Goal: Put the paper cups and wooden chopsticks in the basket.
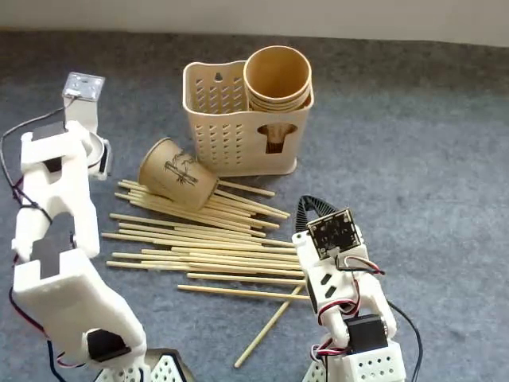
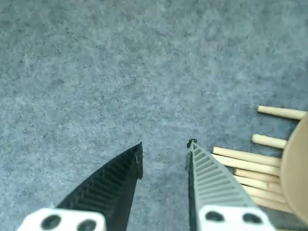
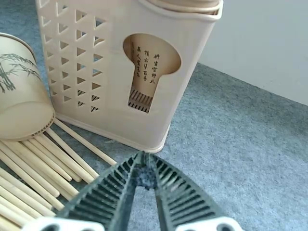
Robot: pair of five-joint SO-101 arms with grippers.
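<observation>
Judged the job partway through: found a stack of paper cups [image 1: 277, 76] already nested upright in the basket [image 1: 219, 119], in the compartment behind the keyhole-shaped cut-out, and none of the wooden chopsticks [image 1: 207, 239] inside it yet. Took the step in hand to be the fetching of the one loose cup [image 1: 176, 173], lying on its side across the far end of the chopstick pile, just in front of the basket. Saw the left gripper [image 2: 165, 144] low over bare worktop [image 1: 429, 159], just beside that cup and the chopstick ends, fingers spread apart and holding nothing. Saw the right gripper [image 3: 143, 161] near the basket's front lower corner, fingers pressed together on nothing. Reckoned the next move called for swinging the open fingers sideways onto the cup's wall or rim, closing softly enough not to crush the paper, then lifting, turning it upright and dropping it into the stack; after that, gathering the sticks a few at a time into the other compartment. Counted one basket and one loose cup. Made out at least three rims in the stack, the exact number not to be told. Put the chopsticks somewhere past twenty, overlapping too much for a sure tally, among them one stray chopstick [image 1: 270, 326] slanting off the near edge of the pile toward the gap between the two arms' bases.
</observation>
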